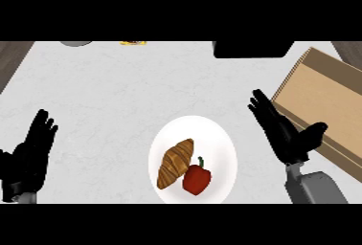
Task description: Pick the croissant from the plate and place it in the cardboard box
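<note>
While the cardboard box (320, 103) occupies the counter's (106, 91) right edge, tilted so its long side runs from upper centre-right down toward the lower right, the white plate (212, 129) lies at centre, between the two hands. On the plate, the croissant (175, 163) occupies the left half, its long axis running steeply from lower left to upper right; a red bell pepper (197, 179) touches its lower right flank.

The right hand (284, 131) is the nearer one: it is raised beside the plate's right rim, fingers straight and pointing up-left, thumb spread toward the box, holding nothing. From this hand, the croissant lies to the left and slightly lower, across the plate, with the pepper partly in the direct path. The box is just beside the same hand's thumb side.

The left hand (29, 153) rests open at the view's lower left, well apart from the plate, holding nothing.

Judgement: the right hand suits both pick and placement.
</note>
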`<state>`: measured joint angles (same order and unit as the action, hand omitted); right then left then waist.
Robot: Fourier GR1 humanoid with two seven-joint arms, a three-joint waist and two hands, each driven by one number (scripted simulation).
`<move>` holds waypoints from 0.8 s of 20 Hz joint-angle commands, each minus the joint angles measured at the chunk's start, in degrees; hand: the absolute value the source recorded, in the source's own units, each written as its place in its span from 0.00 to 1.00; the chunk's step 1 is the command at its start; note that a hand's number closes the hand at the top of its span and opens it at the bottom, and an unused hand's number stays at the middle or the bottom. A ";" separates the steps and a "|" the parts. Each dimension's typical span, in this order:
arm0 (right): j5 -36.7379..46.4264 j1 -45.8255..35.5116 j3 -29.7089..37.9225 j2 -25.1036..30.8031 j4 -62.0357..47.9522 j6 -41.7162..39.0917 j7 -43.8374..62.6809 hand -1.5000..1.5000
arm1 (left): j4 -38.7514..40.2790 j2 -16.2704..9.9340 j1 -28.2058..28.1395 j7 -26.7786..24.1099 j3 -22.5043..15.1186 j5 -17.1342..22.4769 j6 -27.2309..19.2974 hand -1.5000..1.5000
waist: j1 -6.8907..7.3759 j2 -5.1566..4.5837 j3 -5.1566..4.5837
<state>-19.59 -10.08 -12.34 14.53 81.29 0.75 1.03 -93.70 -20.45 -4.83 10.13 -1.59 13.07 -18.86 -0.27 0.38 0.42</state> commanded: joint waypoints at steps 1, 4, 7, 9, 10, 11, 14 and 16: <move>5.41 3.95 -1.71 -3.44 5.66 8.26 0.60 0.00 | 0.22 -0.80 0.21 -1.65 2.14 1.88 4.32 0.50 | 0.08 -0.25 -0.45; 12.13 4.16 -2.04 -7.96 11.74 24.52 3.51 0.00 | -0.18 -1.11 2.50 -1.07 0.88 2.64 5.19 0.50 | -1.83 0.31 -0.68; 24.83 7.79 2.43 2.79 6.20 32.17 3.31 0.00 | -1.49 -1.55 0.79 -0.06 1.23 4.20 6.19 0.50 | -5.73 1.13 -2.13; 26.23 7.65 3.75 -6.68 13.83 43.13 -3.53 0.00 | -1.49 -2.28 1.10 0.82 1.82 5.48 7.43 0.50 | -5.84 1.66 -1.02; 29.16 9.35 1.54 -8.92 15.69 46.29 -5.64 0.00 | -2.66 -1.97 1.15 1.08 1.97 6.47 7.77 0.50 | -4.65 1.58 -0.86; 33.13 10.72 -2.03 -10.59 17.06 48.89 -6.07 0.00 | -1.52 -2.97 2.25 1.56 2.38 6.98 9.01 0.50 | -4.11 0.98 -0.88; 43.90 16.42 -12.06 -12.25 21.94 52.82 -7.04 0.00 | -2.17 -2.44 1.14 0.61 1.60 7.82 10.84 0.50 | -2.72 0.94 -0.90; 52.33 18.52 -17.06 -12.95 22.00 54.60 -2.90 0.00 | -2.16 -2.75 1.73 1.32 2.03 8.83 11.72 0.50 | -1.80 0.49 -0.92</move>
<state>20.13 3.78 -21.56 3.49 99.89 49.48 -3.64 -95.64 -22.89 -3.36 10.88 0.13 20.18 -9.06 -3.15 1.24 -0.51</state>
